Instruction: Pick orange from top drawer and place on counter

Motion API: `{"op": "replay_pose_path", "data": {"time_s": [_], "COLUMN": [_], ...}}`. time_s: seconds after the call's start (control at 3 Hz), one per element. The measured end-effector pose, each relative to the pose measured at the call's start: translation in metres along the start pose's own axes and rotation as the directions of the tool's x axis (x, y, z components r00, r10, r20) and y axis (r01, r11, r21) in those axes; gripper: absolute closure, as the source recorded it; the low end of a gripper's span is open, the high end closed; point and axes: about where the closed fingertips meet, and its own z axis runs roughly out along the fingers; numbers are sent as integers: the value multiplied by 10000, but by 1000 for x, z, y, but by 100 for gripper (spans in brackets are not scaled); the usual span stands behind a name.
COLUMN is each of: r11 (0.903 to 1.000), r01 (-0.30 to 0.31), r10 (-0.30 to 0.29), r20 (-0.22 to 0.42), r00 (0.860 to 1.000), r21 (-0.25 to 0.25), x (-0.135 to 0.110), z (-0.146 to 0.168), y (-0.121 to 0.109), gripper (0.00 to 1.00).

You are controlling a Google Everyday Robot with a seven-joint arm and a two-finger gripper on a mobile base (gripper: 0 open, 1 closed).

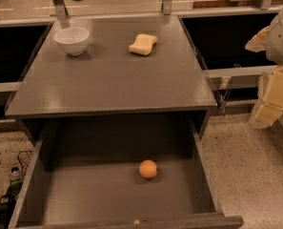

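Note:
The orange (pixel 148 169) is a small round fruit lying on the bare bottom of the top drawer (pixel 55 194), a little right of its middle. The drawer is pulled fully open below the counter (pixel 112 80), a broad dark-grey top. My gripper (pixel 270 101) shows as pale cream parts at the right edge of the view, beside the counter's right side. It is well above and to the right of the orange and far from it. Nothing is seen in it.
A white bowl (pixel 72 40) stands at the counter's back left. A pale yellow sponge (pixel 143 44) lies at the back middle. Dark openings flank the counter on both sides. Speckled floor lies to the right of the drawer.

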Motion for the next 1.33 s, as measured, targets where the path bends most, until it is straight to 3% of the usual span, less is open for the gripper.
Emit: {"op": "replay_pose_path", "data": {"time_s": [0.67,1.33], "r11": [9999,9939], "r01": [-50,262], "r10": [54,-111], "r20": [316,1397], "r00": [9995,9901], "r21": [-106,-1067], "x": [-2,-25], "z": [4,43], "y": [1,6], "gripper": [0,0]}}
